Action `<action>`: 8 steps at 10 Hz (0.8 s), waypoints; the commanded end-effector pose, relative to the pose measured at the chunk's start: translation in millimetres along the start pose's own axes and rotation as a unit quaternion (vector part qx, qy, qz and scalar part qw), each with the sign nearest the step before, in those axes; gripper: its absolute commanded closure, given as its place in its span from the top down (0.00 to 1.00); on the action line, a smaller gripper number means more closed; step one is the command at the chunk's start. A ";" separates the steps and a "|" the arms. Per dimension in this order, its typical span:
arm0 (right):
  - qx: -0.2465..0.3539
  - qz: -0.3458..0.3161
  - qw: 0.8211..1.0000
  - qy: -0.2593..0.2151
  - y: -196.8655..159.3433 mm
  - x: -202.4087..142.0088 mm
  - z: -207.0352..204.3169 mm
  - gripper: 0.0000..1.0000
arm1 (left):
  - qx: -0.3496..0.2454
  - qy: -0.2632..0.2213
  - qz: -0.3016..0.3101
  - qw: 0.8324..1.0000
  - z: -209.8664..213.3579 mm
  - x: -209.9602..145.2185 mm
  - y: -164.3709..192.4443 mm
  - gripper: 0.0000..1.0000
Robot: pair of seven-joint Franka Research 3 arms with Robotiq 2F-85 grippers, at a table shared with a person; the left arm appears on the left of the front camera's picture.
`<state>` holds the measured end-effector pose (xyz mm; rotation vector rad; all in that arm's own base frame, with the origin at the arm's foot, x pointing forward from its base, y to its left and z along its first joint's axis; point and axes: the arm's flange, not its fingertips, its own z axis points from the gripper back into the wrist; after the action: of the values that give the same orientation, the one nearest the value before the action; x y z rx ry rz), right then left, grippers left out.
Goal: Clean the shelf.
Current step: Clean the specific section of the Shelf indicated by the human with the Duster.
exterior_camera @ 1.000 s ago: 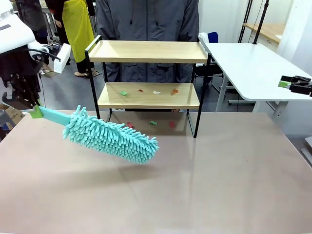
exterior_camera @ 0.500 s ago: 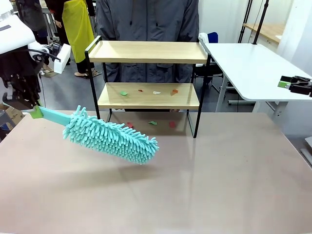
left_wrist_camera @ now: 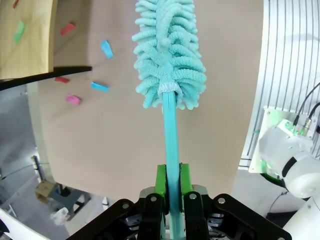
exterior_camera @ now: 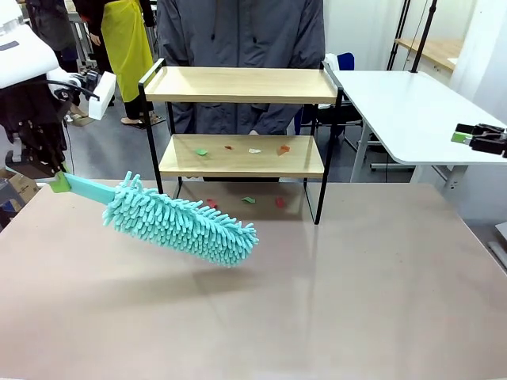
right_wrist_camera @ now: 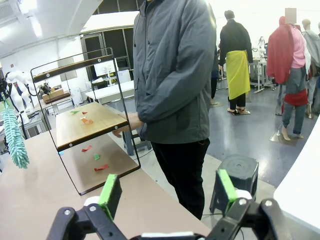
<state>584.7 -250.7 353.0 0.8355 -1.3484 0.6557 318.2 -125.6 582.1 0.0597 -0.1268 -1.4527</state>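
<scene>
Several scraps on the shelf, beyond the left gripper clamped on a duster, are best swept off gently; the right gripper is seen open, empty.

My left arm is a rounded white shell with black cables looping beside it. It ends in my black left pincer, which has bright green pads and small pale screws at the knuckles. My right pincer is the same make: black linked fingers with round pivot pins, green tips and a white rim at the base.
</scene>
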 end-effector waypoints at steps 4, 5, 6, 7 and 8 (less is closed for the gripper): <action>-0.001 0.003 1.000 -0.003 0.2 3.4 -1.3 1.00 | -0.002 -0.010 0.007 1.000 2.1 -1.8 -0.7 0.13; -0.001 0.003 1.000 -0.003 0.2 3.4 -1.3 1.00 | -0.002 -0.010 0.007 1.000 2.1 -1.8 -0.7 0.13; -0.001 0.003 1.000 -0.003 0.2 3.4 -1.3 1.00 | -0.002 -0.010 0.007 1.000 2.1 -1.8 -0.7 0.13; -0.001 0.003 1.000 -0.003 0.2 3.4 -1.3 1.00 | -0.002 -0.010 0.007 1.000 2.1 -1.8 -0.7 0.13; -0.001 0.003 1.000 -0.003 0.2 3.4 -1.3 1.00 | -0.002 -0.010 0.007 1.000 2.1 -1.8 -0.7 0.13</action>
<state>584.7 -250.7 353.0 0.8355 -1.3484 0.6557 318.2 -125.6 582.1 0.0597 -0.1268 -1.4527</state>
